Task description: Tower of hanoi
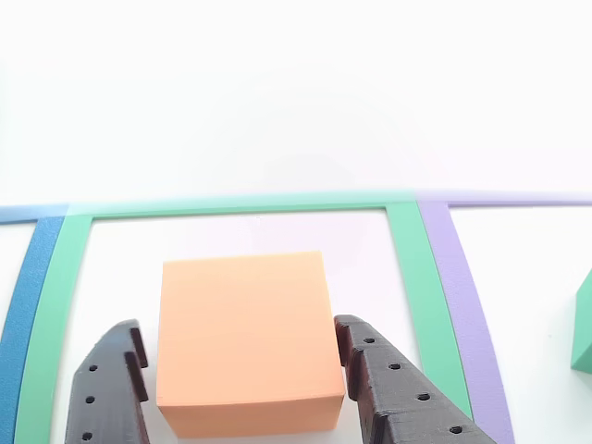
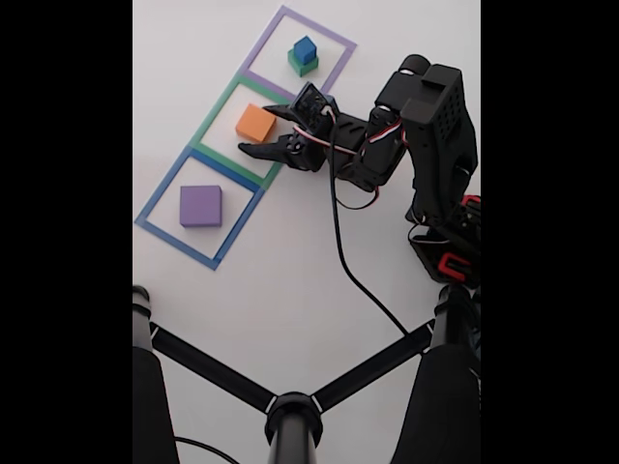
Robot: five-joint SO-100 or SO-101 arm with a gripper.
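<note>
My gripper (image 1: 242, 370) is spread wide, a jaw either side of the orange block (image 1: 245, 338), not touching, inside the green outline (image 1: 407, 277). It looks light, stiff, matte foam, so I'd squeeze its flat side faces, low and centered.

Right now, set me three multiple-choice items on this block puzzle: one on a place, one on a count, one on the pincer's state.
1. The orange block sits inside which flat outline?
A. blue
B. green
C. purple

2. How many blocks are stacked in the purple outline?
A. one
B. two
C. three

3. The pincer is:
A. open, a finger on each side of the orange block
B. shut on the purple block
C. shut on nothing

Key: 1 B, the green outline frames it in the fixed view. 2 B, the blue block rests on the green block. 3 A, the other view shows the fingers flanking the block, gaps visible.
</note>
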